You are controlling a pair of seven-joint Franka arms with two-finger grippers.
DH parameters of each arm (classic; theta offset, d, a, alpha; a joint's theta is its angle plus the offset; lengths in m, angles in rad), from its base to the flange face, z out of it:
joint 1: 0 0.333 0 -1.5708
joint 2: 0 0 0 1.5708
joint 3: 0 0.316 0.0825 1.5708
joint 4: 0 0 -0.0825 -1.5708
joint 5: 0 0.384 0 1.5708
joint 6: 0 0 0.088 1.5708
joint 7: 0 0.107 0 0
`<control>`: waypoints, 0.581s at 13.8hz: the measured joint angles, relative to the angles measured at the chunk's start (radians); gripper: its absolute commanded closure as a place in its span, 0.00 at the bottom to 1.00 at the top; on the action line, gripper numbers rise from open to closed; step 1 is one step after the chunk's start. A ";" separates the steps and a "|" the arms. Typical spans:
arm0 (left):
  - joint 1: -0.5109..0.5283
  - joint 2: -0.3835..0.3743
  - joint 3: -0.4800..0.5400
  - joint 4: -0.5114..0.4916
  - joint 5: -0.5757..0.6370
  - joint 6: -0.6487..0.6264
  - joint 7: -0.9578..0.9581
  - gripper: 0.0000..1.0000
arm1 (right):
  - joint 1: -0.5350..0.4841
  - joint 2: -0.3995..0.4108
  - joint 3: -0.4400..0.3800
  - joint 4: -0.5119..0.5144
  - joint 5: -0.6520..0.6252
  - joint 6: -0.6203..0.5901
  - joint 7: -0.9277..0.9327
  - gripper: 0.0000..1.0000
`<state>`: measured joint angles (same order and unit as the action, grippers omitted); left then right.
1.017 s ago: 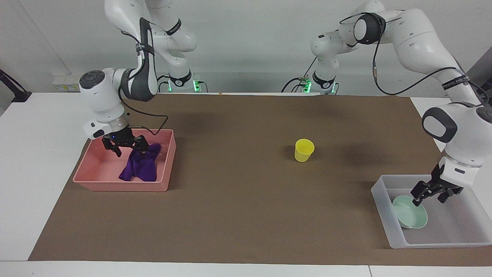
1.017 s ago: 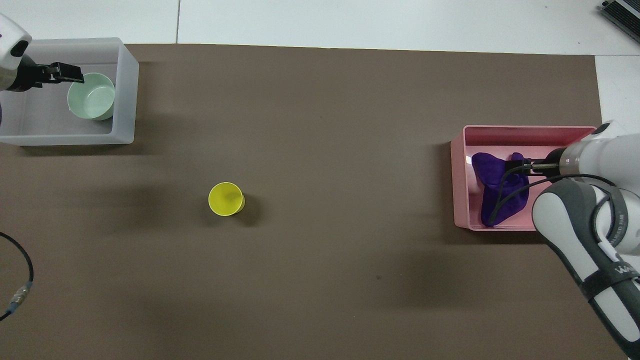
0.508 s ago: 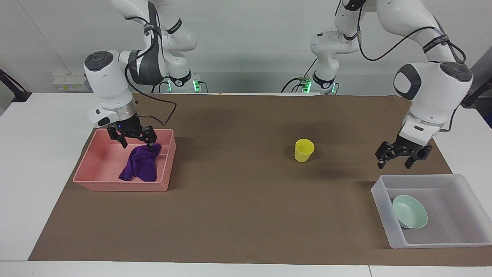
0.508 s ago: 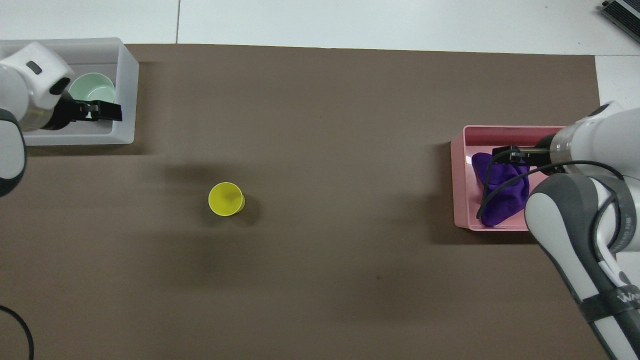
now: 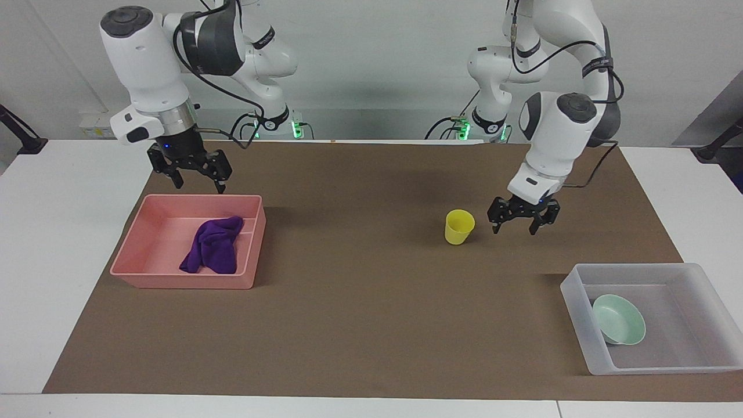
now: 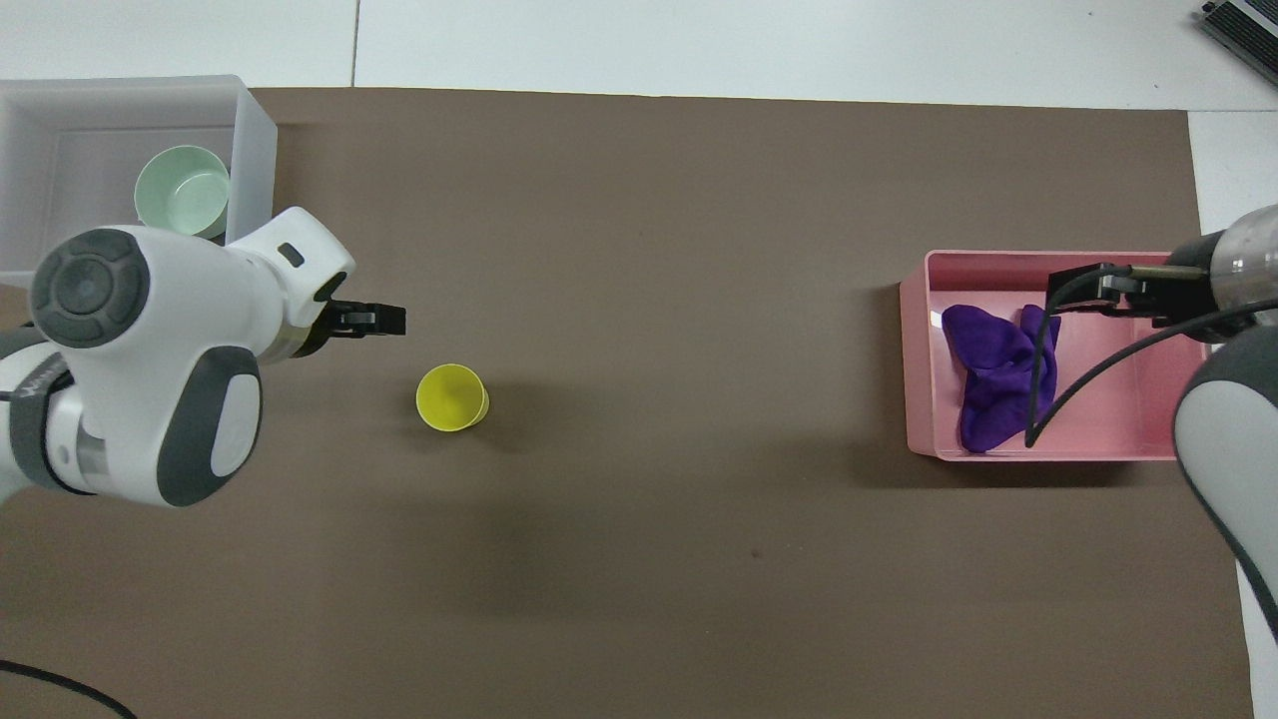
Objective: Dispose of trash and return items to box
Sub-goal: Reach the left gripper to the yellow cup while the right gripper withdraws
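Two end effectors spread and empty, left end effector [image 5: 512,223] beside yellow cup [image 5: 460,226], right end effector [image 5: 197,179] above pink tub [image 5: 142,253], purple cloth [image 5: 212,252] inside, bowl [image 5: 619,319] apparently tilted against translucent box [image 5: 662,363] wall.

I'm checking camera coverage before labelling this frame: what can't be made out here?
- Overhead view: the left arm's wrist covers a corner of the translucent box, beside the mint bowl.
- Overhead view: the right arm is cut off by the frame edge.
- Both views: the purple cloth hides the pink tub floor beneath.

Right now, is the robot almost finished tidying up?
Nearly. The cloth lies in the pink tub, and the bowl is in the box. The open left gripper hovers beside the cup, which is left to box.
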<state>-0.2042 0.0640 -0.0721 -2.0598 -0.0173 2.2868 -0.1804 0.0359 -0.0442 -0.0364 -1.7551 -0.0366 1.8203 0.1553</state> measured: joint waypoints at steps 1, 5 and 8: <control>-0.026 -0.001 0.000 -0.028 0.000 0.018 -0.013 0.12 | -0.003 -0.013 -0.001 0.017 0.000 -0.030 0.000 0.00; -0.070 -0.002 0.000 -0.123 0.000 0.109 -0.019 0.42 | -0.005 -0.064 -0.015 0.071 0.000 -0.157 0.000 0.00; -0.089 -0.003 0.000 -0.174 0.000 0.147 -0.019 1.00 | -0.005 -0.067 -0.015 0.109 0.000 -0.204 0.000 0.00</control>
<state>-0.2935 0.0612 -0.0717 -2.2336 -0.0173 2.4337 -0.1998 0.0314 -0.1111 -0.0517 -1.6460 -0.0369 1.6164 0.1553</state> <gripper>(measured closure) 0.476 0.000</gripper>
